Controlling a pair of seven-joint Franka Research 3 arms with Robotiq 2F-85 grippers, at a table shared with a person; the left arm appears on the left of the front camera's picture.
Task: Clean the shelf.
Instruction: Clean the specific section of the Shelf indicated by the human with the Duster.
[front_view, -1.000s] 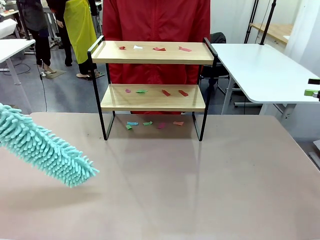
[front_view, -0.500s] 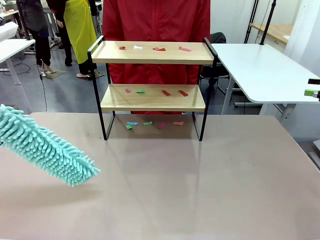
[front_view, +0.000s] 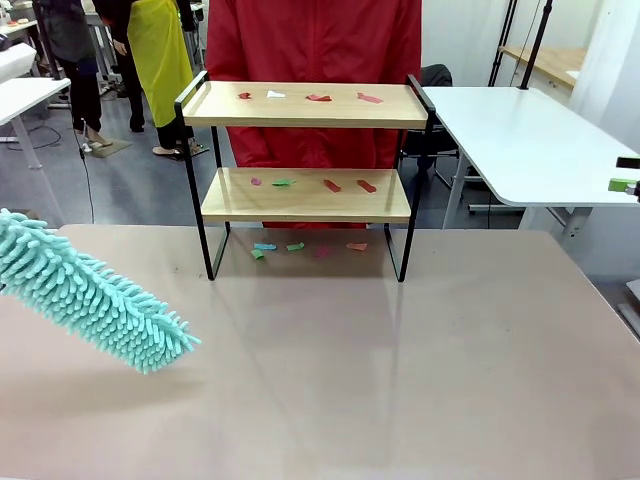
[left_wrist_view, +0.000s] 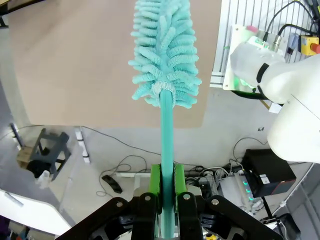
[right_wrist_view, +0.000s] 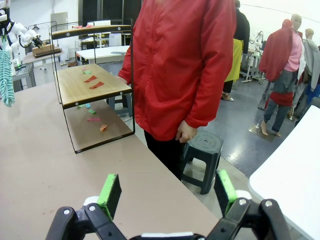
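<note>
- Beige tabletop (front_view: 420, 380) is filling the lower half of the front view, and a white table (front_view: 520, 140) is standing behind it at the right edge.
- The shelf (front_view: 305, 117) is standing on the far part of the beige tabletop, in the upper centre of the front view. It is showing two light wooden boards, one above the other, in a thin black metal frame with raised rails at both short ends.
- Small paper scraps (front_view: 319, 98), red, pink and one white, are lying on the top board. More red and green ones are lying on the lower board, and a few blue, green and pink ones are lying on the tabletop between the legs of the shelf.
- A person (front_view: 315, 40) in a red coat is standing just behind the shelf.
- The left gripper (left_wrist_view: 167, 180) is squeezing the thin handle of a fluffy teal duster (front_view: 95, 300) between its green pads. The head of the duster is hanging tilted at the lower left of the front view, well apart from the shelf.
- The right gripper (right_wrist_view: 168, 192) is holding its jaws wide apart, with nothing between them, at the bottom of the right wrist view.
</note>
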